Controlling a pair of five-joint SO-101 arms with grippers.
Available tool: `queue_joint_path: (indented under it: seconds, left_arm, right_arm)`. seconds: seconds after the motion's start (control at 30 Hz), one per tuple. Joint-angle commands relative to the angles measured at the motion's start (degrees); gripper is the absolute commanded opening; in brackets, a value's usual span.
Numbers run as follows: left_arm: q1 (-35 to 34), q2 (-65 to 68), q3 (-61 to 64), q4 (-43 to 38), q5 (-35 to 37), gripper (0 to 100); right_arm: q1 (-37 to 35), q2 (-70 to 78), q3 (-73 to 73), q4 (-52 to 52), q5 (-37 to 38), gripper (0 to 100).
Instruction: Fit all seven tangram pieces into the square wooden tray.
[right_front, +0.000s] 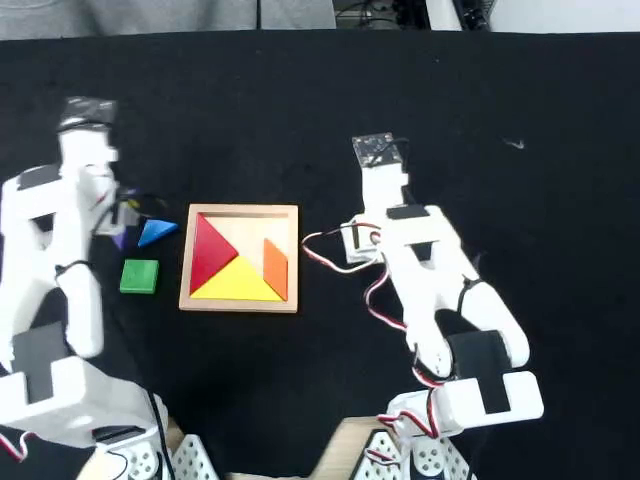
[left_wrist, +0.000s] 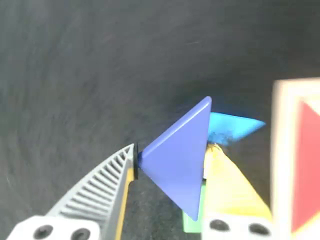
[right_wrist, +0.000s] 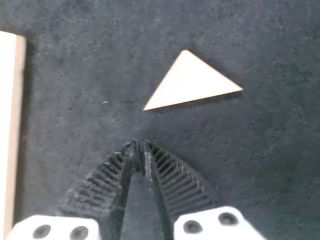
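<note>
The square wooden tray (right_front: 240, 209) lies flat on the black table (right_front: 500, 100), between the two arms. Three pieces sit in it. A large red triangle (right_front: 210, 250) fills the side nearest the left arm. A large yellow triangle (right_front: 240, 282) lies along the near edge and touches the red one. A small orange parallelogram (right_front: 277, 265) sits against the side nearest the right arm. The far corner on that side is bare wood.

Outside the tray, on the left arm's side, a light blue triangle (right_front: 157, 232) lies near the rim. A green square (right_front: 139, 276) lies just nearer the arm's base, apart from the blue triangle.

The left claw (left_wrist: 172, 150) is clamped on a violet-blue triangle (left_wrist: 175, 165). The grey ribbed finger (left_wrist: 100, 190) presses one corner and the yellow finger (left_wrist: 235, 185) the opposite edge. The piece is held close beside the light blue one. I cannot tell whether it touches the table.

The right claw (right_wrist: 140, 147) has its ribbed fingers pressed together and holds nothing. A pale triangle (right_wrist: 192, 82) lies flat on the table just beyond its tips, apart from them.
</note>
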Motion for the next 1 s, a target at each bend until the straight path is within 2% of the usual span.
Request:
queue_joint_path:
  seconds: [0.0, 0.2, 0.4, 0.57, 0.77, 0.97]
  left_arm:
    - [8.7, -4.7, -6.6, 4.5, -10.5, 12]
    - [22.2, -2.5, -15.2, 11.6, -27.1, 12]
    - [30.5, 7.7, -22.0, 16.3, -40.6, 12]
    - [34.3, 15.6, -31.2, 21.9, -45.0, 12]
    - [34.5, 25.1, -39.3, 22.2, -51.7, 12]
    - [34.6, 32.8, -46.2, 24.9, -52.0, 12]
  right_arm:
    - [5.4, -0.7, -4.5, -0.8, 0.6, 1.4]
    - [13.5, -0.1, -6.6, -1.0, 0.4, 1.5]
    - [18.4, -0.1, -6.4, -4.0, 0.1, 1.5]
    - [19.0, -0.1, -6.6, -4.1, 0.1, 1.5]
    - [19.1, -0.1, -6.6, -4.1, 0.1, 1.5]
    - [19.1, -0.1, -6.4, -5.6, 0.1, 1.5]
